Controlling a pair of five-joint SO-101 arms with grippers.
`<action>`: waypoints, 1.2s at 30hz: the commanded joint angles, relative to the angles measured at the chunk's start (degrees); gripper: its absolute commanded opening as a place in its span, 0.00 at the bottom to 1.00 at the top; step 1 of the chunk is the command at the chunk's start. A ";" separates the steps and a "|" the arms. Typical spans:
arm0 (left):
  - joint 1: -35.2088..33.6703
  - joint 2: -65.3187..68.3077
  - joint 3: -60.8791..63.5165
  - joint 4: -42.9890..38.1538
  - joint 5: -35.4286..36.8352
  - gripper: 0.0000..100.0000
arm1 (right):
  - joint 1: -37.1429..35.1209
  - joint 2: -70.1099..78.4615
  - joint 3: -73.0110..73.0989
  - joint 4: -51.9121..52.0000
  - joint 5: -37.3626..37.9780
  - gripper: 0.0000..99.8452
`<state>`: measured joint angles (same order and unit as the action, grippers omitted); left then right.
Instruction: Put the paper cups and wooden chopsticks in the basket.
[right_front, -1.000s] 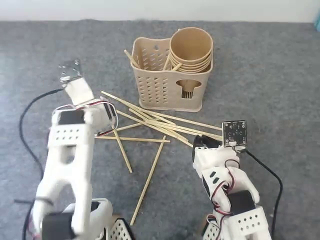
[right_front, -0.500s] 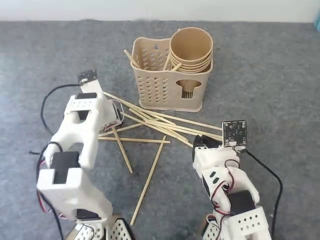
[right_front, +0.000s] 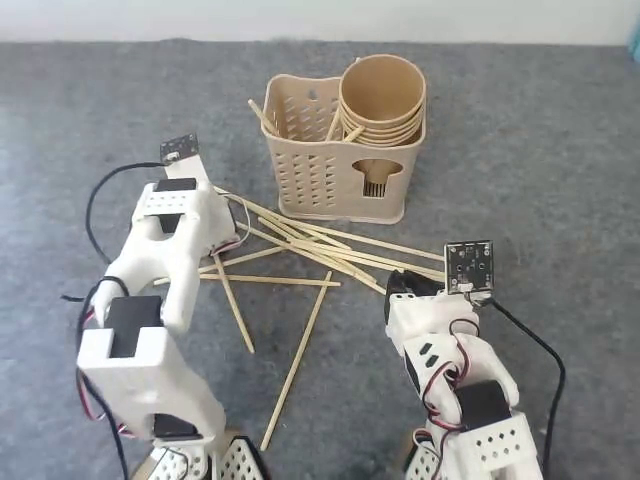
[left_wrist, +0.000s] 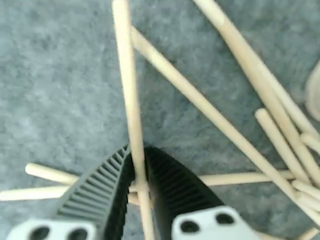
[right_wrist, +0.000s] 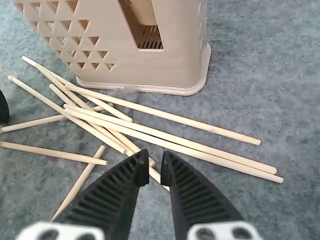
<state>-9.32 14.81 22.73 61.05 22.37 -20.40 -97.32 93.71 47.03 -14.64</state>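
Note:
A beige basket (right_front: 312, 178) stands at the back centre and holds a stack of paper cups (right_front: 383, 92) and a few wooden chopsticks (right_front: 264, 115). Several more chopsticks (right_front: 335, 255) lie crossed on the grey carpet in front of it. My left gripper (left_wrist: 137, 157) is down at the left end of that pile, shut on one chopstick (left_wrist: 126, 75). That stick (right_front: 236, 312) runs toward the front from under the left arm (right_front: 175, 235). My right gripper (right_wrist: 154, 162) hovers shut just in front of the pile (right_wrist: 165, 140), with nothing in it, facing the basket (right_wrist: 165, 65).
One long chopstick (right_front: 296, 362) lies apart, pointing to the front between the two arms. Black cables trail beside both arm bases. Open grey carpet lies to the right of the basket and at the far left.
The left arm came down onto the pile's left end. The chopstick under it shifted slightly leftward. The right arm kept still.

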 joint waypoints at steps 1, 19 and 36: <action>-0.18 -2.29 -2.51 2.37 0.35 0.01 | 0.66 -1.01 -0.35 0.75 0.88 0.05; -0.44 -41.05 -5.32 9.67 -4.22 0.01 | 0.66 -1.01 -0.35 0.75 0.88 0.05; -0.09 -41.58 6.46 9.23 -10.20 0.13 | 0.75 -1.01 -0.35 0.84 0.88 0.05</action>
<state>-9.49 -23.78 26.24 72.13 13.23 -20.40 -97.32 93.71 47.03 -14.64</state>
